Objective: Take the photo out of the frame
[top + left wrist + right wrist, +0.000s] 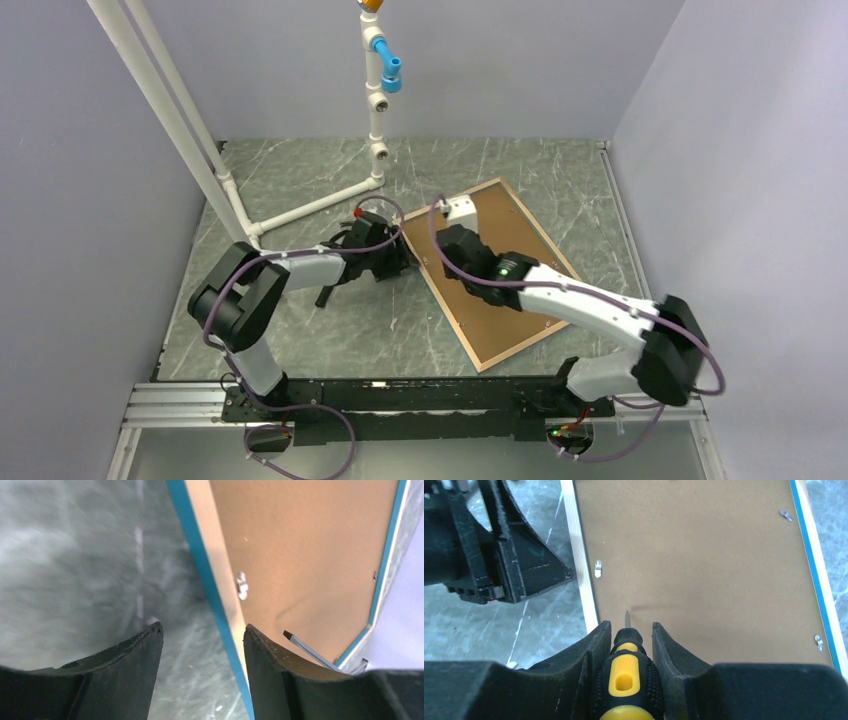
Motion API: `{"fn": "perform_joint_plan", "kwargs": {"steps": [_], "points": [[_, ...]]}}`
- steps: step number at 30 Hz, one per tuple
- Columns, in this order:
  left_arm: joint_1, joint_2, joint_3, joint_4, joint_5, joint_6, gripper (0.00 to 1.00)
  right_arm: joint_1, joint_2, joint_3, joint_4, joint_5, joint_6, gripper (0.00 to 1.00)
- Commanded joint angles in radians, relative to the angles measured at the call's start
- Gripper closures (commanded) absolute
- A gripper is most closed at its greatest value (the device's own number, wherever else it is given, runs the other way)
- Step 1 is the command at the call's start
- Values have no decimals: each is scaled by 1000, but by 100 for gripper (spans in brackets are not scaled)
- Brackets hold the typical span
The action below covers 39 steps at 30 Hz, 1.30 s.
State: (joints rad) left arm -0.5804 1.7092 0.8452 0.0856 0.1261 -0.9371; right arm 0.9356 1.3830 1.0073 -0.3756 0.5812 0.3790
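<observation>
The frame [510, 215] lies face down on the marble table, brown backing board up, with its turquoise edge [210, 590] showing in the left wrist view. The photo is hidden under the board. My left gripper [398, 262] [202, 630] is open at the frame's left rim, one finger over the board and one over the table. My right gripper [452, 250] [631, 627] is shut on a black-and-yellow screwdriver [626, 675]. The screwdriver's tip [305, 647] rests over the board [704, 570] near the left rim.
Small metal tabs [598, 569] [786, 515] [819, 641] hold the board in the rim. A white pipe stand [375, 100] with a blue fitting rises at the back left, its foot close to the left gripper. Grey walls close in on three sides.
</observation>
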Motion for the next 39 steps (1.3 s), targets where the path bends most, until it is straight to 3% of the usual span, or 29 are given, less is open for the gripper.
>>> {"fn": "perform_joint_plan", "kwargs": {"steps": [1, 7, 14, 20, 24, 27, 33, 39], "points": [[-122, -27, -11, -53, -26, -124, 34, -4, -208, -100, 60, -11, 38, 100], [-303, 7, 28, -191, -162, -402, 38, -6, -424, -198, -13, -43, 81, 100], [-383, 106, 170, -384, -247, -469, 47, -4, -548, -264, -107, -150, 174, 100], [-380, 139, 177, -455, -341, -381, 64, 0, -626, -288, -210, -147, 231, 100], [-346, 139, 152, -417, -317, -213, 91, 8, -631, -287, -250, -173, 232, 100], [-321, 127, 128, -402, -308, -116, 100, 27, -567, -291, -220, -268, 208, 100], [-278, 62, 25, -329, -276, 10, 100, 222, -544, -302, -138, -158, 220, 100], [-252, 48, -17, -290, -233, 27, 100, 269, -382, -259, -115, -38, 249, 100]]}}
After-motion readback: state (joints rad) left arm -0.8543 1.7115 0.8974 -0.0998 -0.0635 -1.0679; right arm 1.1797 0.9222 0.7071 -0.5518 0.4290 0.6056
